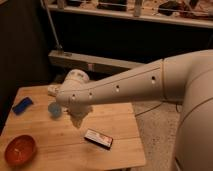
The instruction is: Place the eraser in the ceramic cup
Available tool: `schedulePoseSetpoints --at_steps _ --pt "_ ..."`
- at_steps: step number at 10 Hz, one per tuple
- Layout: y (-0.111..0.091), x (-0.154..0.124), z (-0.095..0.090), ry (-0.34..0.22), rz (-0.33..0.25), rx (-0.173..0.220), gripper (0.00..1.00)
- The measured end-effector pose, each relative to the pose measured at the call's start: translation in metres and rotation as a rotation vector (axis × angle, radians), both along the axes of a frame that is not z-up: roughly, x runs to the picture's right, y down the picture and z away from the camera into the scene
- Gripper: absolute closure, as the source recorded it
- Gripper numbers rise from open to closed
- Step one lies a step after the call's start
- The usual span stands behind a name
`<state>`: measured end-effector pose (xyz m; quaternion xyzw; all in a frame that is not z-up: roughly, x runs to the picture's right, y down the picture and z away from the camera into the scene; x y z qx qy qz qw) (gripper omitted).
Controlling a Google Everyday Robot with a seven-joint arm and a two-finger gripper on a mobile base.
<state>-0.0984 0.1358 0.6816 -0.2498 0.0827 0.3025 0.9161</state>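
The eraser [98, 138], a flat black block with a white label, lies on the wooden table [60, 145] towards its front right. The ceramic cup [55, 110], small and pale blue, stands upright at the table's middle left. My gripper [79, 120] hangs from the wrist of the long white arm [120, 90], just right of the cup and up-left of the eraser. It touches neither, its jaws are open, and nothing is held in it.
An orange-red bowl [20, 150] sits at the table's front left corner. A flat bright-blue piece [22, 105] lies at the left edge. Right of the table is speckled floor [155, 135]. Behind it run a low ledge and dark shelving.
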Motion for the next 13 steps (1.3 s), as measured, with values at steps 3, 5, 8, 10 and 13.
schedulePoseSetpoints --at_steps 3,5,8,10,13 --pt "0.001 0.004 0.001 0.014 -0.001 0.000 0.35" --pt "0.001 0.004 0.001 0.013 -0.001 0.000 0.35" --pt "0.000 0.001 0.003 0.001 0.000 0.007 0.35" --pt "0.015 -0.006 0.015 -0.045 0.006 0.000 0.35" --pt "0.048 -0.005 0.034 -0.122 0.017 0.004 0.35"
